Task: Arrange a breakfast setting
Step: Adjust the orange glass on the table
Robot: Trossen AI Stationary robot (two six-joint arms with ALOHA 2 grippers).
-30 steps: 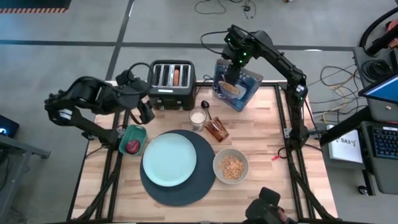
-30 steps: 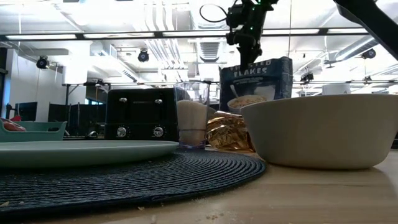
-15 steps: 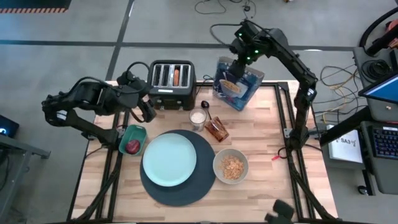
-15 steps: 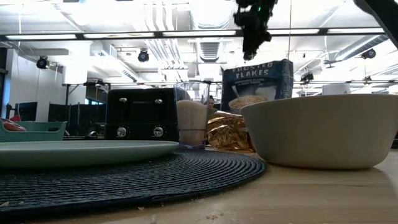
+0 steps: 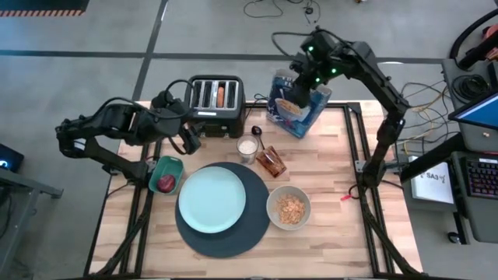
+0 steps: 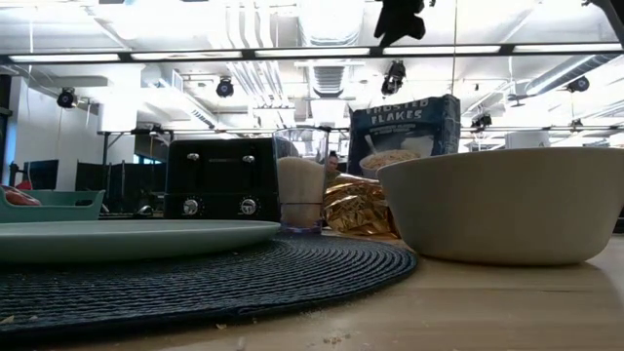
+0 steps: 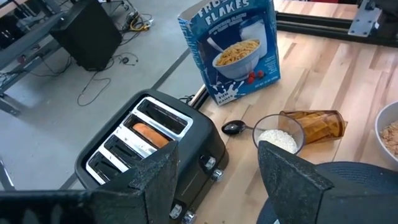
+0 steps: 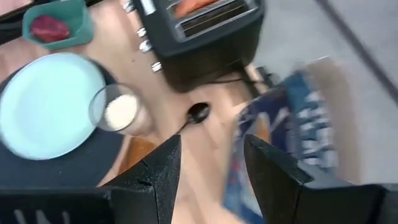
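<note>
The blue cereal box point(image 5: 296, 104) stands upright at the counter's point(image 5: 327, 233) far edge, long axis vertical, its printed face toward the plate point(image 5: 212, 199). Above it, the right tool point(image 5: 309, 78) hangs released, empty. The left tool point(image 5: 187, 138) is open beside the toaster point(image 5: 215, 103).

A grey concrete floor point(image 5: 117, 31) is seen around the worktop point(image 5: 334, 163), crossed by dark seam lines. Loose cables point(image 5: 268, 9) are strewn over it beyond the far edge. A pale wood surface is carried on a black metal frame point(image 5: 364, 167). To one side, a desk with a keyboard point(image 5: 482, 179) and a laptop point(image 5: 476, 105) is set. From table height, an open white ceiling is shown, hung with long strip lights point(image 6: 195, 55) and ducts point(image 6: 263, 83). Black spotlights point(image 6: 66, 97) are mounted overhead. What may be dark monitors point(image 6: 39, 175) are lined along the far wall, though they are hard to make out.
</note>
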